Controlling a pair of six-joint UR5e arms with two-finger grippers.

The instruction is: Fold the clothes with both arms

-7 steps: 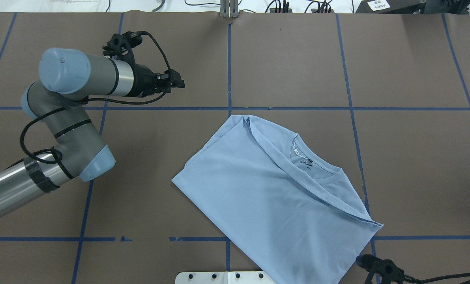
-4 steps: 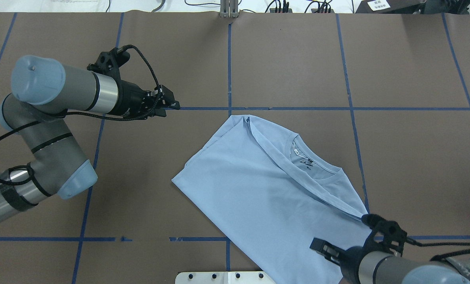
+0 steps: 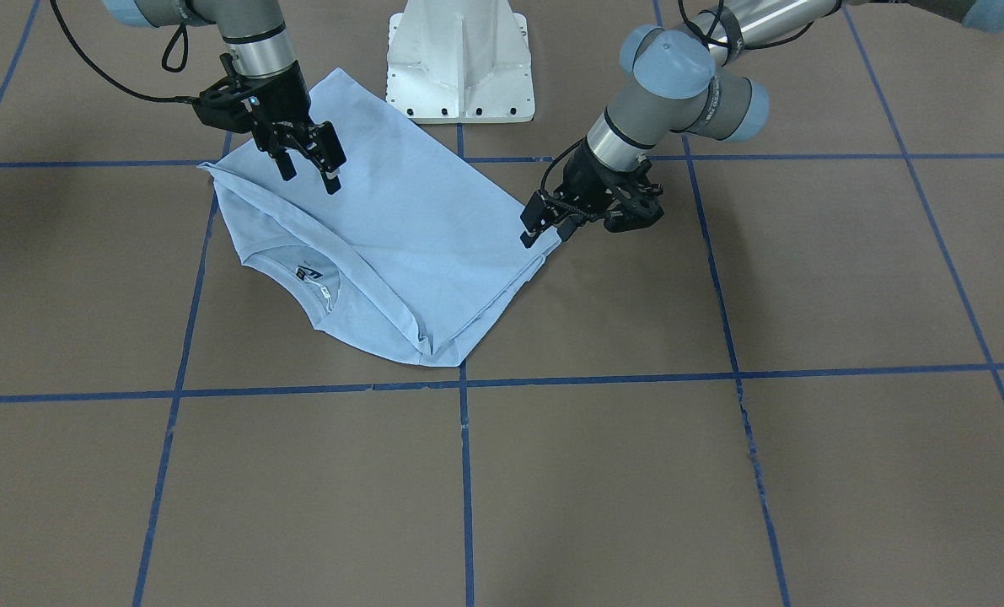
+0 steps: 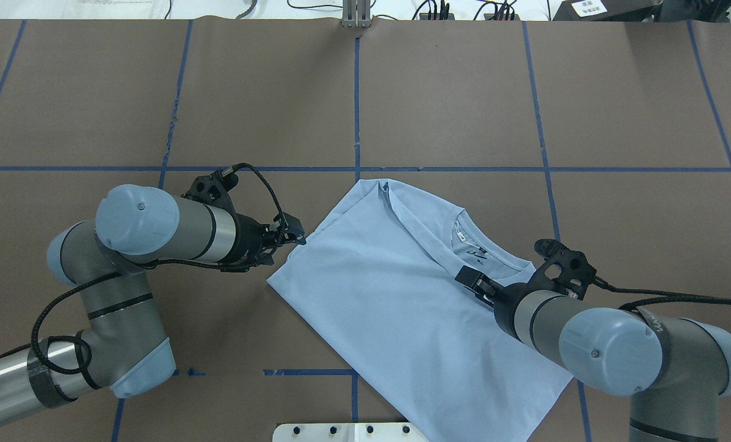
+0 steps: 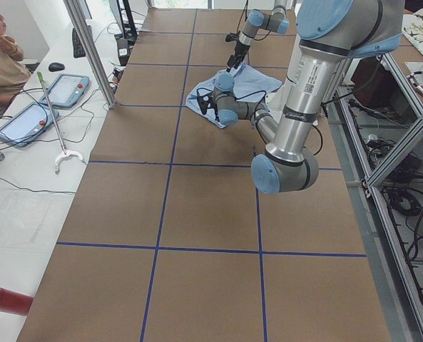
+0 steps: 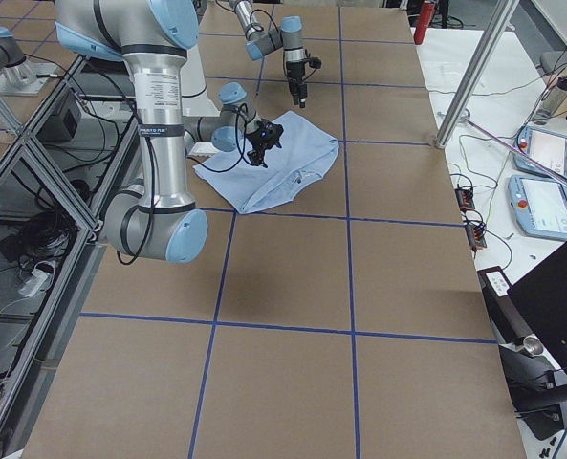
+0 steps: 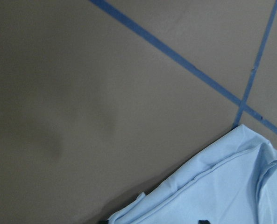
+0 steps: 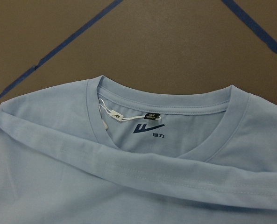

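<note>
The light blue T-shirt (image 4: 390, 307) lies folded and slanted on the brown table, its round collar (image 4: 494, 261) and neck label facing up. My left gripper (image 4: 296, 231) hovers open at the shirt's left edge, near a corner of the cloth (image 3: 544, 253). In the front-facing view the left gripper (image 3: 544, 232) holds nothing. My right gripper (image 3: 309, 175) is open above the shirt, just beside the collar, with nothing between its fingers. In the right wrist view the collar (image 8: 166, 100) and a folded band of cloth fill the picture. The chest print is hidden.
The white pedestal base (image 3: 459, 59) stands at the near edge in front of the shirt. Blue tape lines (image 4: 357, 92) grid the brown table. Cables and plugs (image 4: 439, 9) lie along the far edge. A seated person (image 5: 1, 50) and tablets sit beyond that edge.
My left arm swung down and toward the shirt's left edge. My right arm came in from the lower right and moved over the shirt toward the collar. The shirt has not moved.
</note>
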